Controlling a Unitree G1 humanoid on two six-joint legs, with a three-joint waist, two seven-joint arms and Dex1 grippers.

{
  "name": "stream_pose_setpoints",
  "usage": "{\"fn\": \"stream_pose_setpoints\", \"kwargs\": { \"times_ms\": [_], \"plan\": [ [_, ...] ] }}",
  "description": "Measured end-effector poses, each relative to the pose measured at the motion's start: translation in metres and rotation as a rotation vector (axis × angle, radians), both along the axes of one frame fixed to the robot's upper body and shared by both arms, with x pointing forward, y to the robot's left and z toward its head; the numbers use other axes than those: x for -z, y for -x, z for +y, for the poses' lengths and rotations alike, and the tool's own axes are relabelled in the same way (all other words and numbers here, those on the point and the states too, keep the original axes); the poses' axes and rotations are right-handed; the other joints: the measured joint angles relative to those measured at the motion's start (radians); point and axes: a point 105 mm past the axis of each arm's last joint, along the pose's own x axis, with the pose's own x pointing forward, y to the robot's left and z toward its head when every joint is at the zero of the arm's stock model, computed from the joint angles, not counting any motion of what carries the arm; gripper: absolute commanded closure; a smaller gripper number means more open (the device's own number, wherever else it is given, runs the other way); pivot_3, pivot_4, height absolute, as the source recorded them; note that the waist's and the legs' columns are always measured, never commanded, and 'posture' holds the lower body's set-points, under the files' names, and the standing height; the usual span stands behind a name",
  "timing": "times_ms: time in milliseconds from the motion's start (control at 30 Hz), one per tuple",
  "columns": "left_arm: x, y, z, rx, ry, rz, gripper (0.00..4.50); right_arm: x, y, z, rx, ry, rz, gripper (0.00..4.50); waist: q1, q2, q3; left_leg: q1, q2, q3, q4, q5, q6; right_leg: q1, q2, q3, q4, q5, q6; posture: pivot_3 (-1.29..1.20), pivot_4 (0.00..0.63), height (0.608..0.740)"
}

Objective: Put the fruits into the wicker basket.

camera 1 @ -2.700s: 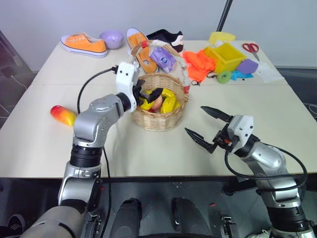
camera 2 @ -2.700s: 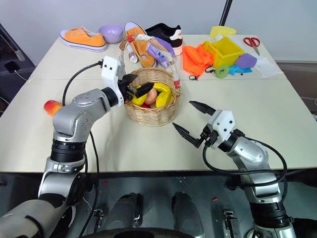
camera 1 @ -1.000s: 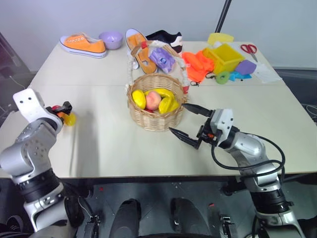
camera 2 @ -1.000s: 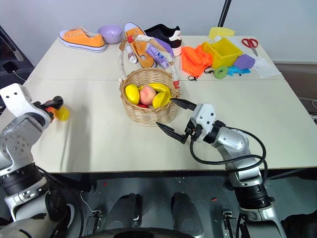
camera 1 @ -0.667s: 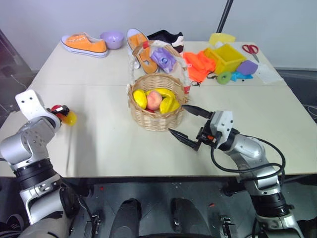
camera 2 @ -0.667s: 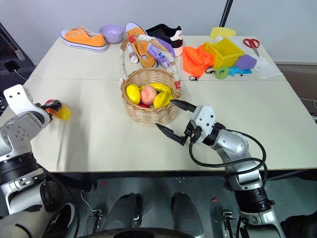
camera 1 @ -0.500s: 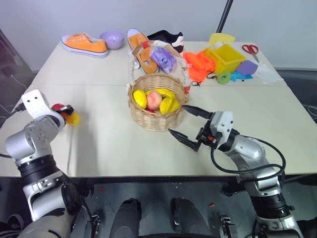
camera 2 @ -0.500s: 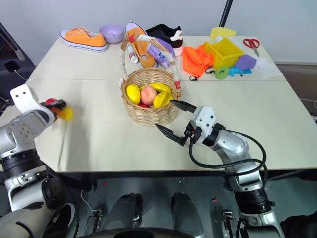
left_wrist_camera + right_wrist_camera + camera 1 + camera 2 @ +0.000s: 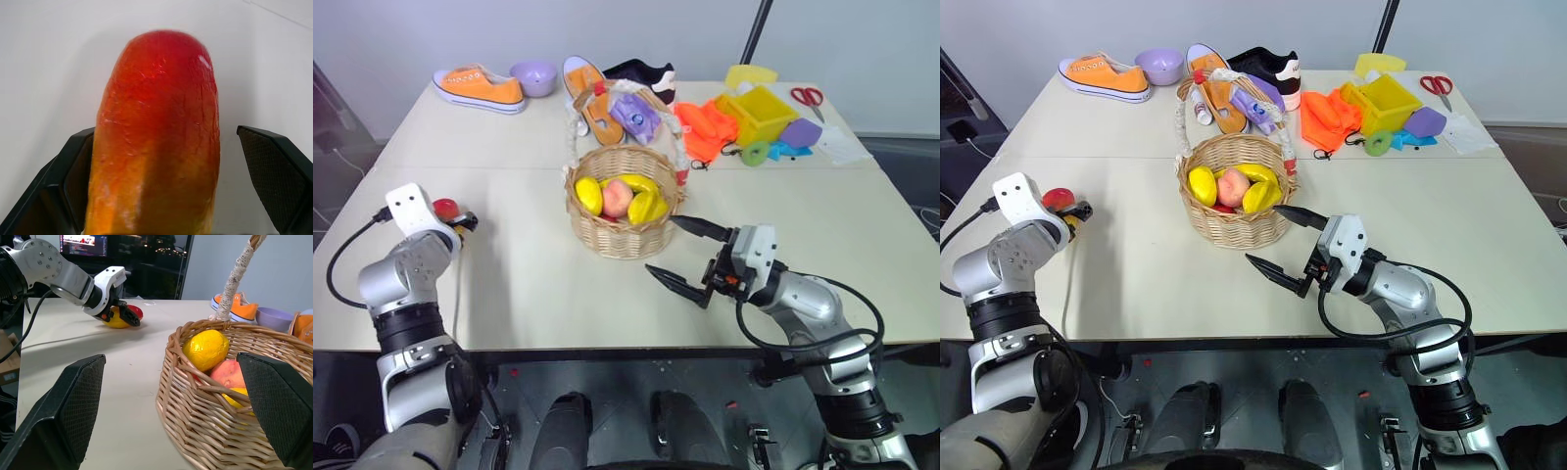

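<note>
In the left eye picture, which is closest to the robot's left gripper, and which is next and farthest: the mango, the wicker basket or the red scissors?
1. The mango, between the left gripper's open fingers at the table's left edge.
2. The wicker basket, mid-table, to the gripper's right.
3. The red scissors, at the far right corner.

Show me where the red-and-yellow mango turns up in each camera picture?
Left eye view: mango at the table's left edge, by the left gripper.
Right eye view: same spot.
Left wrist view: mango between the open fingers.
Right wrist view: far across the table.
Shared landmark: wicker basket.
</note>
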Motion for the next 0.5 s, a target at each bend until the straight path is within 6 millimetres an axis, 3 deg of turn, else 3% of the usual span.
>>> {"fn": "stream_pose_setpoints", "kwargs": {
  "times_ms": [133, 433, 500],
  "plan": [
    [-0.002, -0.001, 0.0, 0.003, -0.002, -0.011, 2.13, 0.0, 0.0, 0.0, 0.001, 0.002, 0.0, 0.0, 0.0, 0.0, 0.0, 0.0, 0.0, 0.0, 0.0, 0.0, 0.0, 0.0, 0.0, 0.0, 0.0, 0.0, 0.0, 0.0, 0.15, 0.74],
    [-0.011, 0.001, 0.004, -0.013, -0.04, -0.06, 2.13, 0.0, 0.0, 0.0, 0.005, 0.007, -0.012, 0.0, 0.0, 0.0, 0.0, 0.0, 0.0, 0.0, 0.0, 0.0, 0.0, 0.0, 0.0, 0.0, 0.0, 0.0, 0.0, 0.0, 0.15, 0.74],
    [-0.022, 0.009, 0.006, 0.0, -0.086, -0.107, 2.13, 0.0, 0.0, -0.001, 0.008, 0.004, -0.015, 0.0, -0.004, 0.0, 0.0, 0.0, 0.0, 0.0, 0.0, 0.0, 0.0, -0.001, 0.0, 0.0, 0.0, 0.0, 0.0, 0.0, 0.15, 0.74]
  ]
}}
